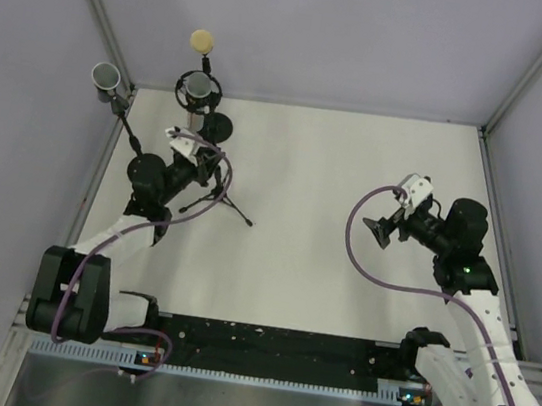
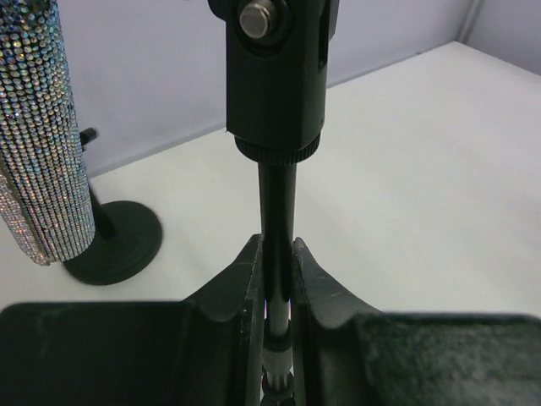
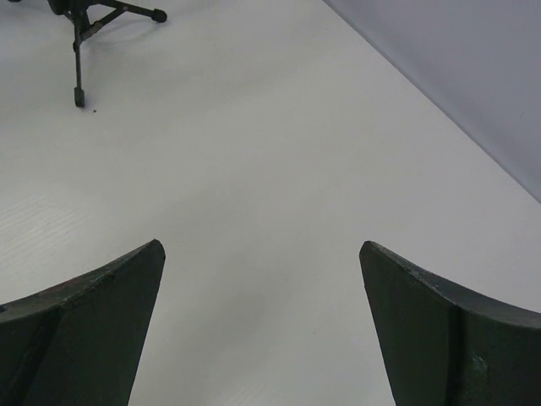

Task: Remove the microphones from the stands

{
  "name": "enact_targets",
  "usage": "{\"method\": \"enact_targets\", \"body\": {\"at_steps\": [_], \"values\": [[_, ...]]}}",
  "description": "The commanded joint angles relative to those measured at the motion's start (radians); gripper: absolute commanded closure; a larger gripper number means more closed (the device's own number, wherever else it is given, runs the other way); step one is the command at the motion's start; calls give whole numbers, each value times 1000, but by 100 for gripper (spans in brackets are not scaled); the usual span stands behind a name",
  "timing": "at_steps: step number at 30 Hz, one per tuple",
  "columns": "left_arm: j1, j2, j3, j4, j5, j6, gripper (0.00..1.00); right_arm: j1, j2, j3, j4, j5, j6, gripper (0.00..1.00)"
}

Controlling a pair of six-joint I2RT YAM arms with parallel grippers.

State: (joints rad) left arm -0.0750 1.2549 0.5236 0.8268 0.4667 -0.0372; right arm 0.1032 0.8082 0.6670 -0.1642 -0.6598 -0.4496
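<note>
A black tripod stand [image 1: 219, 198] stands at the back left of the table. My left gripper [image 1: 188, 143] is shut on its thin black pole [image 2: 277, 203], just below the black clip holder [image 2: 275, 76]; the fingertips [image 2: 248, 262] press both sides of the pole. A microphone with a grey head [image 1: 199, 86] sits in a black clip just behind the gripper. A sparkly silver microphone body [image 2: 42, 144] hangs at the left of the left wrist view. My right gripper [image 1: 380, 231] is open and empty over bare table [image 3: 262, 254], far right of the stands.
A beige foam-headed microphone [image 1: 203, 40] and a grey-headed one [image 1: 104, 77] stand by the back left corner. A round black stand base [image 1: 216, 127] [image 2: 118, 241] sits on the table. Tripod legs show in the right wrist view [image 3: 84, 25]. Walls enclose the table.
</note>
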Motion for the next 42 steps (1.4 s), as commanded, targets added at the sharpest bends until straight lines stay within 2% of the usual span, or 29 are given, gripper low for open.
{"method": "enact_targets", "body": {"at_steps": [1,10,14,18,28,30,32,35,38,42], "values": [[-65,-86,13,61,157,28,100,9,6,-10,29,-3,-23,1],[-239,-121,-13,172,286,-46,100,10,9,-24,28,-14,-38,1],[-321,-123,-10,137,215,-43,100,9,11,-27,28,-37,-38,1],[-353,-111,-33,138,138,20,100,10,17,-29,40,-37,-26,1],[-374,-118,-91,150,254,88,98,10,25,-32,51,-58,-9,1],[-373,-132,-100,146,251,105,88,9,22,-30,52,-63,-6,1],[-374,-155,-106,127,245,128,65,9,20,-21,57,-64,0,1],[-368,-186,-105,97,224,151,40,9,16,26,57,-61,23,1],[-359,-192,-93,63,222,157,27,13,28,106,17,-58,29,1],[-336,-202,-57,-6,239,157,1,26,74,264,-49,-40,3,1]]}}
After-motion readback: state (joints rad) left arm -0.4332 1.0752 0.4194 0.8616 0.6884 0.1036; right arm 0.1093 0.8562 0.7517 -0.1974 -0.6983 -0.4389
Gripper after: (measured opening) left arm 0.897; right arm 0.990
